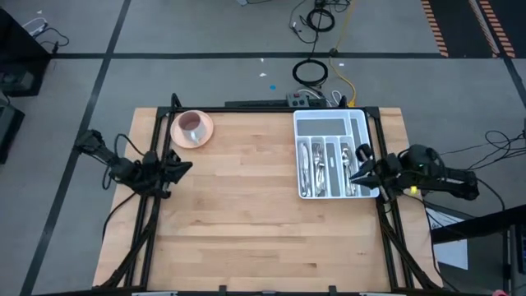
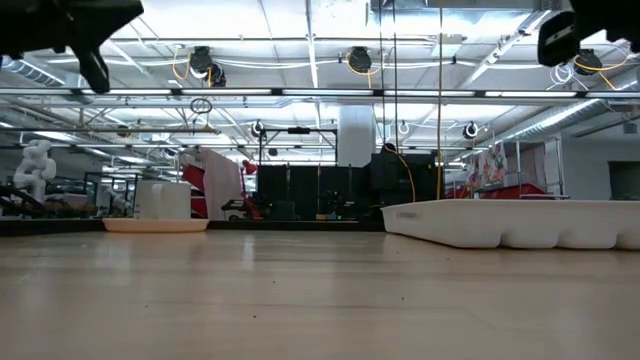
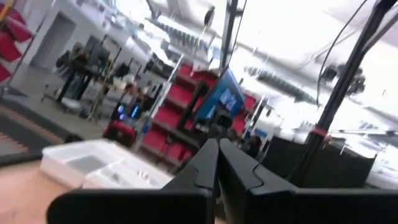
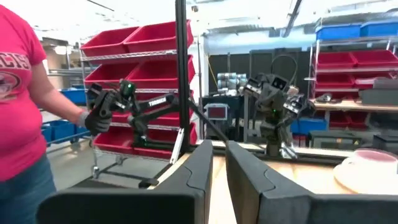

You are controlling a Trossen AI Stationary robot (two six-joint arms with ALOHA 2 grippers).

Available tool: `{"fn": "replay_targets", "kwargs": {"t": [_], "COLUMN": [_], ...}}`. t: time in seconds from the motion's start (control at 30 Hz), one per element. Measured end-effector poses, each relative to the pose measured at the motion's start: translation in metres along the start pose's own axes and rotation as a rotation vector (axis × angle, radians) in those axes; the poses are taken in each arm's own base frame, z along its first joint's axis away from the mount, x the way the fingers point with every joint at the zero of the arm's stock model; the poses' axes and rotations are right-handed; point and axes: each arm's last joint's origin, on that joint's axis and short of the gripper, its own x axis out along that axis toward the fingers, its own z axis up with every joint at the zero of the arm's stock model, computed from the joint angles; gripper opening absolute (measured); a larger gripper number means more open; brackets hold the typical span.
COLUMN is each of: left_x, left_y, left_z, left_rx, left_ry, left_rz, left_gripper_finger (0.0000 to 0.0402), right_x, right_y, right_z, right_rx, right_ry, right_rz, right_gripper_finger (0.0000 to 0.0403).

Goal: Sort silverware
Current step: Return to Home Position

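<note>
The right claw [image 1: 359,175], spread just a little and holding nothing, hangs over the tray's [image 1: 329,125] right edge. If it dips, it could bump the tray and jumble the silverware [image 1: 327,168] inside. Its arm folds back past the tabletop [image 1: 246,214]. The left claw [image 1: 182,167], pressed together, waits at the left side.

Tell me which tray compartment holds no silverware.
The single crosswise compartment of the white tray; it shows bare, while three of the lengthwise ones hold silverware.
</note>
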Motion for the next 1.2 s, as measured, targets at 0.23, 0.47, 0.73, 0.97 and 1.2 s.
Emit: {"fn": "replay_targets", "kwargs": {"t": [0.23,0.47,0.73,0.97,1.2], "left_x": [-0.001,-0.003,-0.004,-0.006,-0.006], "left_y": [0.004,0.010,0.013,0.015,0.015], "left_z": [-0.013,-0.023,-0.026,-0.032,-0.032], "left_rx": [0.015,-0.043,-0.093,-0.048,-0.049], "left_ry": [0.099,0.144,0.144,0.188,0.188], "left_rz": [0.068,0.199,0.267,0.288,0.285], "left_gripper_finger": [0.0015,0.0015,0.0015,0.0015,0.0015], "right_x": [0.007,0.009,0.009,0.009,0.009], "right_y": [-0.008,-0.015,-0.016,-0.017,-0.017], "right_z": [-0.035,-0.065,-0.062,-0.064,-0.064], "right_rx": [0.033,0.090,0.101,0.106,0.106], "right_ry": [0.014,0.042,0.014,0.032,0.032], "right_rz": [0.002,-0.065,-0.137,-0.141,-0.140], "right_gripper_finger": [0.0034,0.0033,0.0034,0.0034,0.0034]}}
